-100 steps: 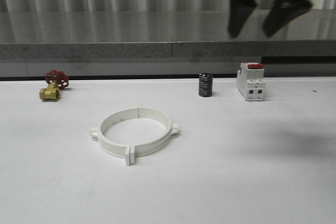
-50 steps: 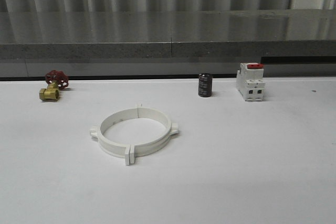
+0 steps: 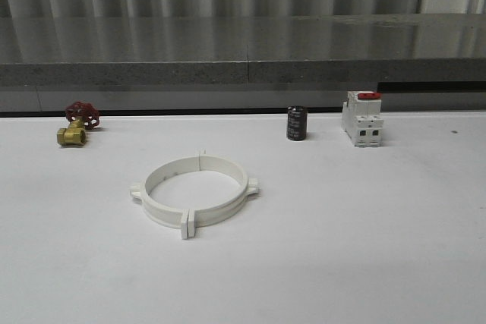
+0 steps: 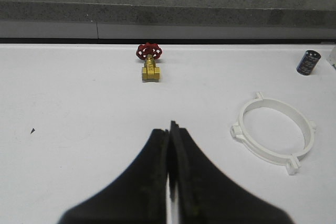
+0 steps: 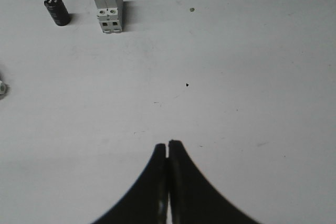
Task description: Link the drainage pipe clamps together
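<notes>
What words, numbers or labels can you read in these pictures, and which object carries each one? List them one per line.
No text can be read in these pictures.
Black capacitor: a pale band on its side, too blurred to read.
White switch block: red top, no legible marking.
Brass valve: no marking visible.
Drainage pipe clamps: plain white, no marking visible.

No readable text, label, brand or number anywhere. The switch block (image 3: 362, 118) and the black cylinder (image 3: 297, 123) may carry markings, but they are too small and blurred to read. The clamps (image 3: 195, 190) and brass valve (image 3: 74, 128) show plain surfaces, no signs.
</notes>
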Controlling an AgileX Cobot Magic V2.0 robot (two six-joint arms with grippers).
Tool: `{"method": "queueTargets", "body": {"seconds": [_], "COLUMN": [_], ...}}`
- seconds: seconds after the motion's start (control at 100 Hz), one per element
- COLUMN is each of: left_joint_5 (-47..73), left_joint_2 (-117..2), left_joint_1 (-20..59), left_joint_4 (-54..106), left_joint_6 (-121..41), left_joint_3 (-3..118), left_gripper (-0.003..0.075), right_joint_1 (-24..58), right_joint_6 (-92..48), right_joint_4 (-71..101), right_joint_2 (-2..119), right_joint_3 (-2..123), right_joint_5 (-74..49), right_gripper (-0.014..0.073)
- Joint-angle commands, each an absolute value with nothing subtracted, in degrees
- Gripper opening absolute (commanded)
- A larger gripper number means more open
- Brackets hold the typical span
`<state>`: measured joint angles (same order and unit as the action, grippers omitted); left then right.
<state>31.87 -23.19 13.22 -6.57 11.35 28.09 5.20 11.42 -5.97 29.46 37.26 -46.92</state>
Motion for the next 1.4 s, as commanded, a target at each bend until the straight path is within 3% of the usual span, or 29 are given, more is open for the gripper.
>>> {"method": "queueTargets", "body": {"seconds": [0.0,0.63,1.06,1.25,1.39], "left_joint_5": [27.3,27.3,27.3,27.3,27.3], "left_joint_2": [-23.5,-23.5,-23.5,-23.5,-23.5], "left_joint_1": [13.2,13.2,13.2,13.2,13.2], "left_joint_4": [-6.5,-6.5,-6.5,-6.5,-6.5], "left_joint_6": [11.5,11.5,11.5,11.5,11.5], "left_joint_3": [29.6,29.6,29.6,29.6,29.6], "left_gripper": [-0.0021,-0.0021,-0.0021,-0.0021,-0.0021], "right_joint_1": [4.8,4.8,3.3,0.8,0.8], "right_joint_6": [10.8,10.8,10.4,-1.8,-2.8], "right_joint_4": [-6.5,-8.4,-9.2,1.5,1.9], "right_joint_2": [29.6,29.5,12.5,5.1,0.7], "right_joint_3": [38.8,38.7,21.3,11.7,5.8], "right_joint_5": [-43.5,-42.9,-20.3,-11.7,-6.4], "right_gripper": [-0.0067,-0.0067,-0.0067,-0.0067,-0.0067]}}
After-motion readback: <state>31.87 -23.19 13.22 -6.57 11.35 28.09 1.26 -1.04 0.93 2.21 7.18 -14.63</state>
